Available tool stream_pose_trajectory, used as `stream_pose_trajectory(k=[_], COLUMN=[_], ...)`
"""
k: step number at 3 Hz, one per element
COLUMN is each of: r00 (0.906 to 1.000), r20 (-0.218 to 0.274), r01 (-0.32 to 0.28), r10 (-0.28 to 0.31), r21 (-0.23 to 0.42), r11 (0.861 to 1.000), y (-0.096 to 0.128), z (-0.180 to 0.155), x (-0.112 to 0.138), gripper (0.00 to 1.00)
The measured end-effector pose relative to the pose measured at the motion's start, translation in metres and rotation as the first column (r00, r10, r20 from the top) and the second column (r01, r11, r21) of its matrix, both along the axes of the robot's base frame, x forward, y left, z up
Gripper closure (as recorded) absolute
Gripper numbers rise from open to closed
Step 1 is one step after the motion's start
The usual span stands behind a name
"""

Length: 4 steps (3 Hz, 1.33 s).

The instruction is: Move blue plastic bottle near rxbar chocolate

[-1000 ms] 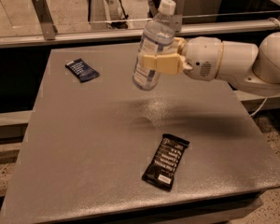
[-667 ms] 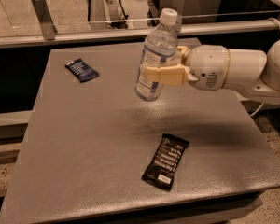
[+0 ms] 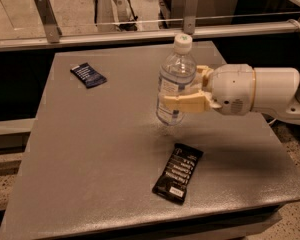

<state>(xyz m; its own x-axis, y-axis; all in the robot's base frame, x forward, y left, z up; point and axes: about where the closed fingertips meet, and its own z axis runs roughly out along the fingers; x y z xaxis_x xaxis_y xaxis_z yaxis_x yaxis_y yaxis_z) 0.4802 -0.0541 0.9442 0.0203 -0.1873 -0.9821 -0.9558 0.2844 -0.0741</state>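
The blue plastic bottle [image 3: 175,79] is a clear bottle with a white cap, held slightly tilted just above the grey table [image 3: 90,149]. My gripper [image 3: 176,95] reaches in from the right on a white arm, its cream fingers [image 3: 182,104] shut on the bottle's middle. The rxbar chocolate [image 3: 178,172], a black wrapper with white lettering, lies flat on the table a short way below the bottle's base, toward the front edge.
A smaller dark blue wrapper [image 3: 88,75] lies at the table's back left. A metal rail with posts [image 3: 140,33] runs behind the table. The table's front edge drops off just past the black bar.
The gripper has carried the bottle down and toward the front of the table, closer to the black bar. The bars have not moved.
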Motion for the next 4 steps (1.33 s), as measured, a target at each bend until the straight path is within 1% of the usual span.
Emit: stream_pose_trajectory(k=[1, 2, 3, 4], r00=[0.9998, 0.9992, 0.9988, 0.9983], r20=[0.006, 0.001, 0.005, -0.013], r01=[0.02, 0.04, 0.05, 0.055], r10=[-0.019, -0.04, -0.05, -0.057], r21=[-0.051, -0.078, -0.08, -0.089], r11=[0.999, 0.996, 0.996, 0.994], y=[-0.012, -0.023, -0.027, -0.029], z=[-0.012, -0.025, -0.032, -0.041], x=[-0.008, -0.013, -0.012, -0.011], gripper=[1.0, 1.0, 1.0, 0.82])
